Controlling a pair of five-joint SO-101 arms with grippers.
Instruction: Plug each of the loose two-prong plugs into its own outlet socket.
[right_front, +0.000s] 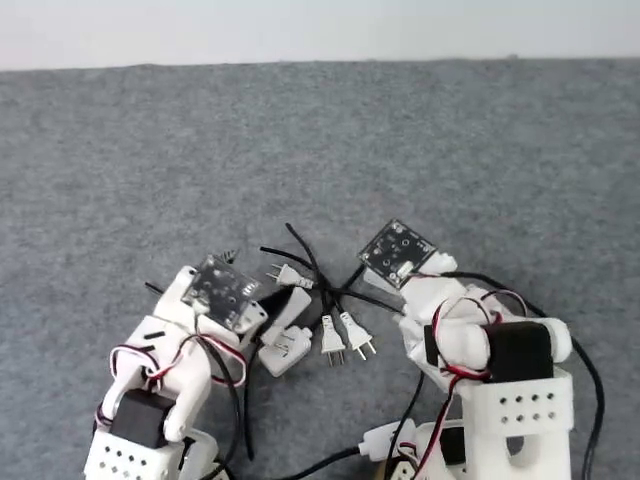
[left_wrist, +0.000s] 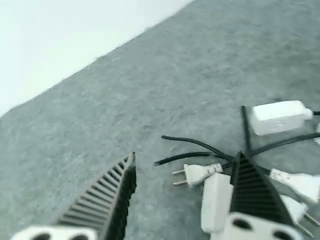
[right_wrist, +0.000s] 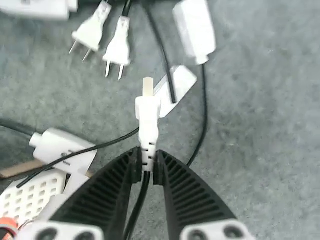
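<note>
My right gripper (right_wrist: 145, 155) is shut on a white two-prong plug (right_wrist: 147, 117), whose prongs point away from the wrist toward a white outlet socket (right_wrist: 176, 84) on the grey carpet. Beyond it lie two loose plugs (right_wrist: 118, 47) and another socket (right_wrist: 194, 27). My left gripper (left_wrist: 186, 156) stands open well above the carpet. A loose plug (left_wrist: 197, 174) lies below its fingers, and a white socket block (left_wrist: 216, 201) lies beside that plug. From above, three loose plugs (right_front: 331, 340) and two sockets (right_front: 285, 320) lie between the arms.
Black cords (right_front: 320, 280) cross in a tangle among the plugs between the two arms. Grey carpet (right_front: 320, 150) stretches open toward the far wall. Another white socket block (left_wrist: 277, 116) lies farther out, and a white block (right_wrist: 60, 145) with a cord sits beside my right gripper.
</note>
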